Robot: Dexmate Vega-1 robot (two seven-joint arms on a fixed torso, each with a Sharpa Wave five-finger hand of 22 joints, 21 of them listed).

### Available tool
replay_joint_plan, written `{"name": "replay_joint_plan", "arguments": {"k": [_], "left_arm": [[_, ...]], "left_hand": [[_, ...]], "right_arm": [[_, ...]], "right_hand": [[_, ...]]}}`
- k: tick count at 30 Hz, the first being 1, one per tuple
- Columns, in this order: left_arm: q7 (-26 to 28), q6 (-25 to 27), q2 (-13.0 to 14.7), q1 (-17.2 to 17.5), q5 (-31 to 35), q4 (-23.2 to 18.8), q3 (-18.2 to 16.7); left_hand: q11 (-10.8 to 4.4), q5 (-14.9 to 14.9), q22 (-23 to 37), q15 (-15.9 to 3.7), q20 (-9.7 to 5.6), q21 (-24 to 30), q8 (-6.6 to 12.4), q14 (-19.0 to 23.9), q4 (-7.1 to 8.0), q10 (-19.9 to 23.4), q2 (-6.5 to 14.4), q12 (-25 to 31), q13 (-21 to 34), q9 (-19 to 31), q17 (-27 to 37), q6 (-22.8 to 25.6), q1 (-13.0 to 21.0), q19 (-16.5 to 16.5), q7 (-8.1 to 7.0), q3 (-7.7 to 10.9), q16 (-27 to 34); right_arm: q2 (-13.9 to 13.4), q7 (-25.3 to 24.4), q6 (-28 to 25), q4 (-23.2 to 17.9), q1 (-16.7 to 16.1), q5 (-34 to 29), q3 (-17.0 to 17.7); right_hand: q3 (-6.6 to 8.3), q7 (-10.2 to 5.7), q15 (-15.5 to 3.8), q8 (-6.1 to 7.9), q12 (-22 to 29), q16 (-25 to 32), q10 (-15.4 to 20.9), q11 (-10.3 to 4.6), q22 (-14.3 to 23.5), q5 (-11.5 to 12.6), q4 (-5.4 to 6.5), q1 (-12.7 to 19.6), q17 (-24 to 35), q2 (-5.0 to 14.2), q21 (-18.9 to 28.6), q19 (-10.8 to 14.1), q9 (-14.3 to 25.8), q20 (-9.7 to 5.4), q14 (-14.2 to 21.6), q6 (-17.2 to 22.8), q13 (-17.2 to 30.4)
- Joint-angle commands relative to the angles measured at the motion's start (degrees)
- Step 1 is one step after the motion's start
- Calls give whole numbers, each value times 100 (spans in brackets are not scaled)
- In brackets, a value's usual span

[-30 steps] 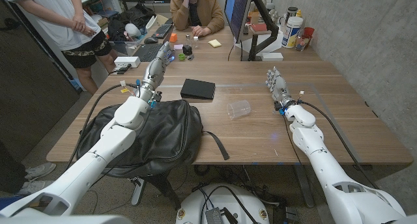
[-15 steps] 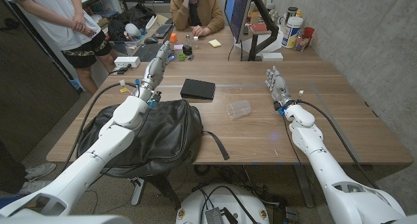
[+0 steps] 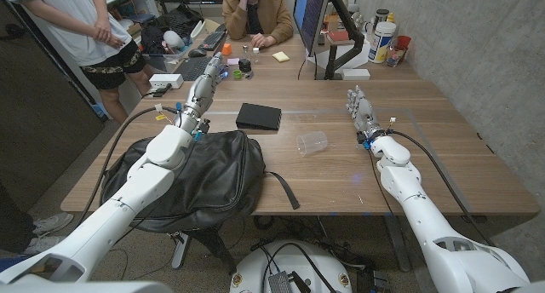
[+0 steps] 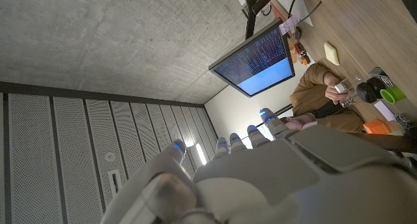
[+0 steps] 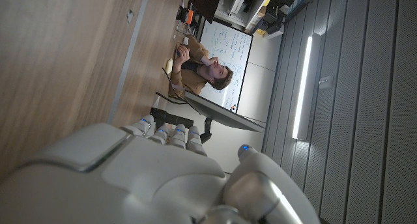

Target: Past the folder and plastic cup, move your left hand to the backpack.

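Visibly empty left hand [image 3: 203,90], fingers [image 3: 209,77] straight, beyond backpack [image 3: 197,175].

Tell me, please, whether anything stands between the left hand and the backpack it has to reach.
Nothing visible does. The left hand is raised just beyond the backpack, holding nothing. The black folder and the plastic cup both lie off toward the robot's right, clear of that path.

Even, bright indoor light, soft shadows only. A long white ceiling light strip [image 5: 304,87] glares (right wrist view); the near white hands blur, and head-view edges bend slightly.
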Motion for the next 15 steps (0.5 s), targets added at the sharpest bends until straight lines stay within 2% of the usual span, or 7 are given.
{"name": "replay_joint_plan", "arguments": {"k": [1,15], "left_arm": [[3,-69,47,49,106,-56,-43],[45,-83,142,149,349,-296,-91]], "left_hand": [[1,15,30,-410,-419,-11,50,-869,-11,-847,258,24,28,18,11,-861,75,-226,-21,62,-4],[-6,16,29,-392,-409,-32,63,-858,-32,-816,248,34,27,16,8,-817,134,-227,-36,87,-3]], "right_arm": [[-11,-43,4,-38,0,-37,-43],[-15,-76,-17,-110,-50,-33,-57]], "right_hand": [[26,-23,-101,41,17,44,4,-6,28,1,-1,-28,18,637,-23,-29,32,-509,-336,35,16],[24,-21,-97,30,14,39,3,-12,28,1,0,-30,18,633,-28,-36,35,-513,-333,37,16]]}}
